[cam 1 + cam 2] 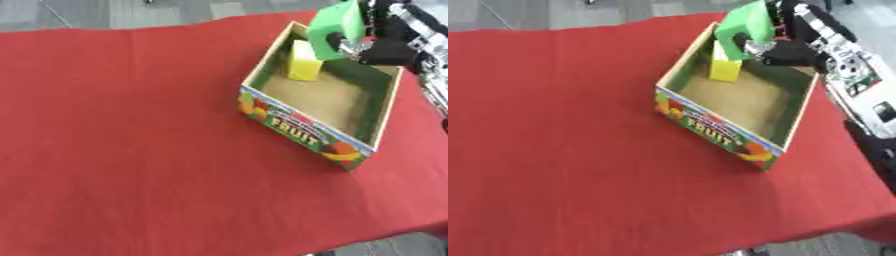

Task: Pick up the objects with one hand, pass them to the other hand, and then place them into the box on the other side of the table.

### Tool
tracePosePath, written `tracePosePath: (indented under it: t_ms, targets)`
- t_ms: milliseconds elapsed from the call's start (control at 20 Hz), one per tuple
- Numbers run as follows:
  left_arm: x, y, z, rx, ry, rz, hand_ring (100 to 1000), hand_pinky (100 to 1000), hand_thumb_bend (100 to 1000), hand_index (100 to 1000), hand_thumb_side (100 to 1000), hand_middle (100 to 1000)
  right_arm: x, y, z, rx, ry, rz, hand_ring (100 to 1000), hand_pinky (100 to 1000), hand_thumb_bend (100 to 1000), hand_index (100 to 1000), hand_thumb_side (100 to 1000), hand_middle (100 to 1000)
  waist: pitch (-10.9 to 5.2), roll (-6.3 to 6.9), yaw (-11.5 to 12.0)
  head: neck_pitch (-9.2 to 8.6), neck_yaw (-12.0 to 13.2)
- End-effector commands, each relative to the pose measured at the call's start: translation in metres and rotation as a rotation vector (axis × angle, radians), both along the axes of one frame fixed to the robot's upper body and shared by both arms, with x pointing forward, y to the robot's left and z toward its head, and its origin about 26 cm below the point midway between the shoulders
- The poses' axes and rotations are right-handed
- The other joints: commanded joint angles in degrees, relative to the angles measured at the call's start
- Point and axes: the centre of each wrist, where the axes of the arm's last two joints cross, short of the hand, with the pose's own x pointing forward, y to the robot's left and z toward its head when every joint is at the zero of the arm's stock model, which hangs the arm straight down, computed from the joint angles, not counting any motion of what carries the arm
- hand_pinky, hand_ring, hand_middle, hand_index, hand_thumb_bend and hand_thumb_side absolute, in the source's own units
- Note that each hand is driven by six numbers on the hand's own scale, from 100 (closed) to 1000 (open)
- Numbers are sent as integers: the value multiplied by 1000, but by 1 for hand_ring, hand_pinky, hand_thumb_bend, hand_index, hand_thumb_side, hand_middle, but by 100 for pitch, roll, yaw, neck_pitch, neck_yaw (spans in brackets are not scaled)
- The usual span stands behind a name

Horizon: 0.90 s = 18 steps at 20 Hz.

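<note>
Left eye view: red-covered desk (131, 140), open cardboard box (385, 112) with "FRUIT" print on its near wall, sitting toward the desk's far right corner, turned at an angle to the desk edges. Yellow block (304, 61) inside the box, at its far corner, upright against the far wall. Green block (336, 27) held up above the box's far corner, just over the yellow block, tilted. Right robot hand (385, 47) comes in from the upper right corner, fingers curled round the green block, thumb on its near face, pinching it. Rest of box floor bare brown. Grey floor (105, 12) past the desk's far edge. Right eye view: same layout, box (798, 112) shows nearer the picture middle, right arm (846, 60) runs along the desk's right edge, black with silver and white parts. Green block (745, 25) again over the far corner of the box, right robot hand (794, 52) wrapped on it. Yellow block (724, 67) below it in the box, whether the two touch cannot tell. Left robot hand shows in neither view.
</note>
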Motion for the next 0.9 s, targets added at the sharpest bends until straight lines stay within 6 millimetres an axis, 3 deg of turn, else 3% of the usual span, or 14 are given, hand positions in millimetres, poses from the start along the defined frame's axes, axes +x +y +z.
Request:
tracePosePath:
  t_ms: [50,200,400,550,700,900]
  targets:
    - [-4,7,11,16,-40,22,686,704,548,821,477,653,0,-10,4,-43,-14,-19,813,822,100,676,286,549,-118,2,13,-73,-37]
    - [-4,9,12,11,-46,32,686,704,548,822,477,652,2,-13,-2,-59,-2,-27,821,825,114,690,288,569,-111,3,28,-66,-34]
    - [-4,10,13,3,-54,45,686,704,546,823,478,652,4,-18,-10,-74,6,-41,842,834,214,731,288,625,-103,4,39,-64,-24]
    - [-5,11,13,-1,-56,51,687,704,544,823,479,652,4,-20,-12,-103,5,-35,905,863,356,823,316,766,-102,6,37,-62,-20]
    - [-4,11,12,-2,-54,52,687,704,543,823,480,652,3,-22,-13,-155,-6,-21,938,886,390,863,395,806,-103,8,31,-62,-19]
    - [-5,12,12,-3,-57,55,688,704,543,824,478,653,2,-24,-14,-203,-8,-8,957,897,383,896,425,833,-105,12,24,-66,-18]
